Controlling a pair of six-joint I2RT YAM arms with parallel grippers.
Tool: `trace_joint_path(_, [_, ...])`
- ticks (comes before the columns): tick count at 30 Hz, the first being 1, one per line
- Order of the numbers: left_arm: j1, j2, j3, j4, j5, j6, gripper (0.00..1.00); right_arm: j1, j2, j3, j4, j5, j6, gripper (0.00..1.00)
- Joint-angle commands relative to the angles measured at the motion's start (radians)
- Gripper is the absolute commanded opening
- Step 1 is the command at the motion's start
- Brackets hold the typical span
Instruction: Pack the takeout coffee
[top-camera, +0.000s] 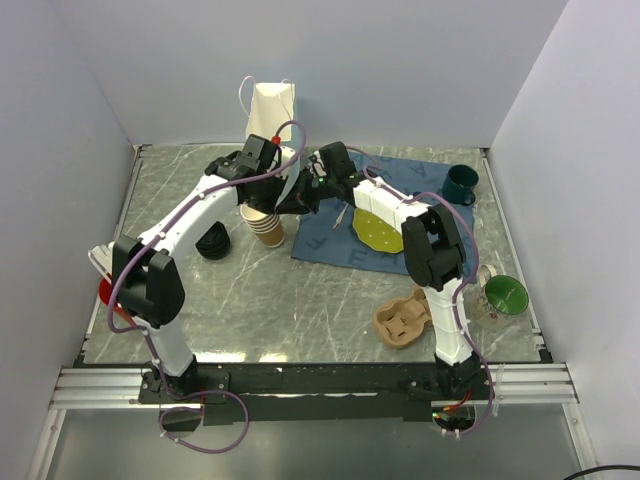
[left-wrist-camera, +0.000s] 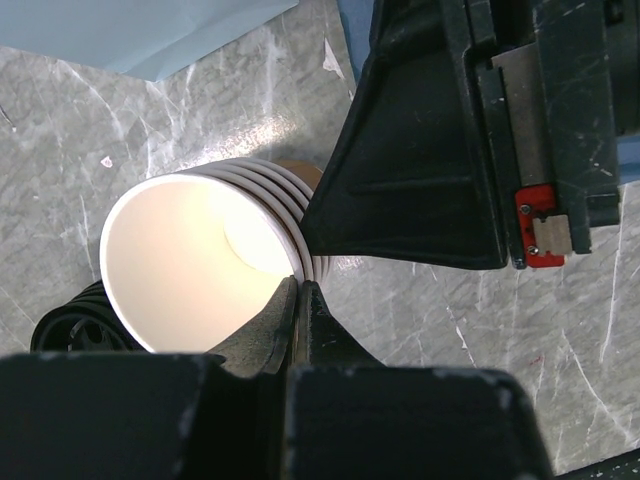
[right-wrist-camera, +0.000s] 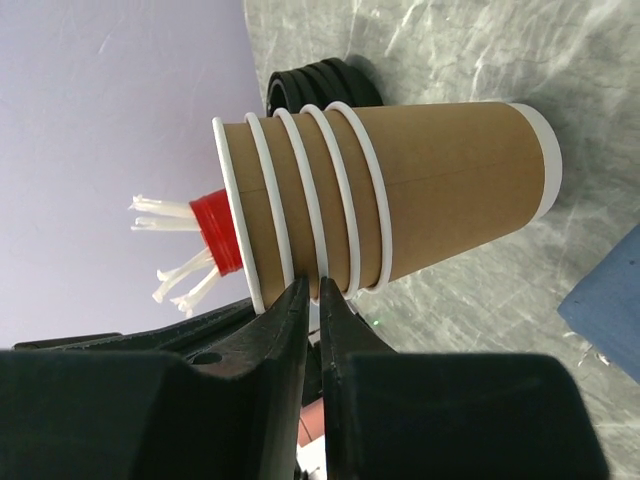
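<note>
A stack of paper cups (top-camera: 263, 228), brown with white rims, stands upright on a grey marble table (top-camera: 300, 300), near a pile of black lids (top-camera: 213, 243). The left claw (left-wrist-camera: 300, 292) is pinched shut on the top cup's rim. The right claw (right-wrist-camera: 318, 292), fingers a thin slit apart, sits against the stack's side. I cannot tell where the lidded coffee cup is.

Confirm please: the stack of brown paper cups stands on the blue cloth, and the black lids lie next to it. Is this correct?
Not quite. The stack of brown paper cups stands on the bare grey table, just left of the blue cloth, not on it. The top external view shows this. The black lids do lie next to it.
</note>
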Motion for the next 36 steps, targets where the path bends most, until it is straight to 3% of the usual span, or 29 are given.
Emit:
trace_joint_path(1, [0.000, 0.003, 0.030, 0.043, 0.000, 0.008, 0.01, 0.002, -0.047, 0.037, 0.006, 0.031, 0.012, 0.16])
trace_joint_path(36, [0.001, 0.041, 0.080, 0.046, 0.032, 0.003, 0.01, 0.002, -0.006, 0.149, -0.132, 0.095, -0.049, 0.15])
